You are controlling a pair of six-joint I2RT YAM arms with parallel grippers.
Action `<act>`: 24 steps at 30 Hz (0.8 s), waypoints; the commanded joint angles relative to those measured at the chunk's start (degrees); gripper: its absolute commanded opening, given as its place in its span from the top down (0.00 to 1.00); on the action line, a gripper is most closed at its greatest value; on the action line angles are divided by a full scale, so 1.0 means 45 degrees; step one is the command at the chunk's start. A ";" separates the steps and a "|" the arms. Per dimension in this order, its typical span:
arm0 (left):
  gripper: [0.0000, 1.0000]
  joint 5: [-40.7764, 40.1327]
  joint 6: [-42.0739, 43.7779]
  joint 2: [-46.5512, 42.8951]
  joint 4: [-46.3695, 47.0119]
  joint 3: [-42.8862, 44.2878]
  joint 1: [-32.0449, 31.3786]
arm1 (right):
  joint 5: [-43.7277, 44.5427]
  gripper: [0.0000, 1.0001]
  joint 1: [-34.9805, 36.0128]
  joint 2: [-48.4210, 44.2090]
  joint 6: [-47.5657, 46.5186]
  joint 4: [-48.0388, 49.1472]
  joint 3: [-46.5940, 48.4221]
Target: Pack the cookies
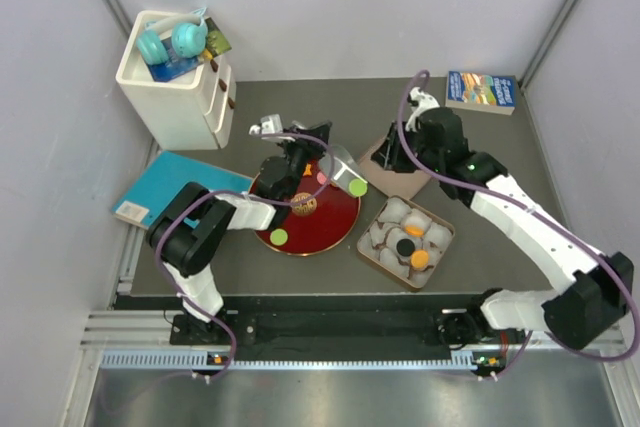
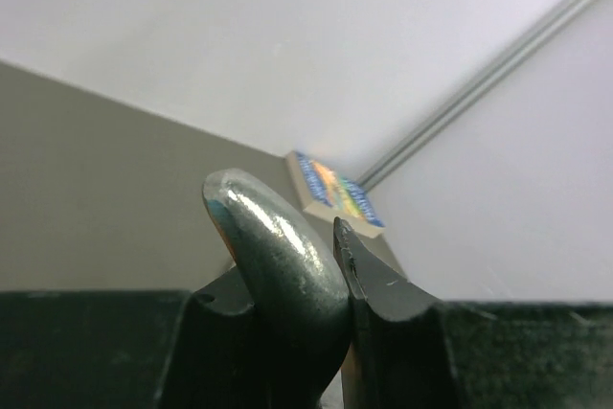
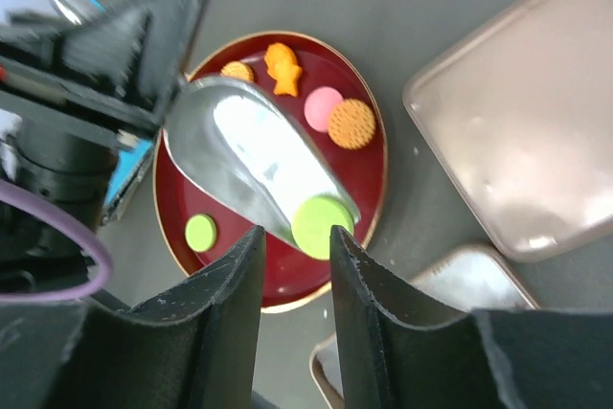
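- On desk [image 1: 340,107]: 1 dark-red plate [image 1: 330,229], 1 open tin [image 1: 447,231], 1 tin lid [image 3: 522,131], 1 metal spoon [image 3: 251,152], 2 arms.
- 9 cookies [image 3: 351,123] visible in all: 5 on plate, 1 on spoon, 3 in tin.
- On plate (right wrist view):
  - 1 small orange round
  - 1 orange fish-shaped
  - 1 pink round, plain
  - 1 tan round w/ scalloped edge + dotted face
  - 1 light-green round, apart from the others at the opposite rim
- 1 green cookie [image 3: 321,225] lies flat on the spoon's wide end, at the plate rim on the tin side. It's smooth, no pattern.
- In tin: 2 orange + 1 black, all flat discs, each sitting in one of the white paper cups [image 1: 398,210]. Exact cup count can't tell.
- Left tool [image 2: 283,265]: clamped on the spoon handle, metal pinched betw. both fingers.
- Right tool [image 3: 292,246]: fingers apart, nothing betw. them, up above plate + spoon and facing down at them.
- Also on desk:
  - 1 colourful book [image 1: 480,92] at far right corner
  - 1 blue notebook [image 1: 165,187] at left
  - 1 white drawer box [image 1: 175,92] w/ teal headphones [image 1: 170,42] on top
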 commanded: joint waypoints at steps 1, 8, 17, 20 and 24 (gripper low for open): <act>1.00 0.0451 0.0737 0.0038 0.0644 0.1625 -0.0577 | 0.0573 0.66 0.0083 -0.1372 -0.0173 -0.0775 -0.0757; 1.00 0.1115 0.1597 0.1092 -0.0451 0.3464 -0.0988 | 0.0964 0.66 0.0083 -0.3308 -0.0076 -0.1400 -0.1677; 1.00 0.1369 0.2263 0.1972 -0.0804 0.4187 -0.1399 | 0.1199 0.65 0.0083 -0.5242 0.0158 -0.2786 -0.1794; 1.00 0.1467 0.2476 0.2167 -0.0823 0.4363 -0.1574 | 0.1335 0.64 0.0083 -0.5867 0.0178 -0.3255 -0.1833; 1.00 0.1662 0.3295 0.2440 -0.1037 0.4695 -0.1983 | 0.1549 0.64 0.0064 -0.6200 0.0198 -0.3588 -0.1950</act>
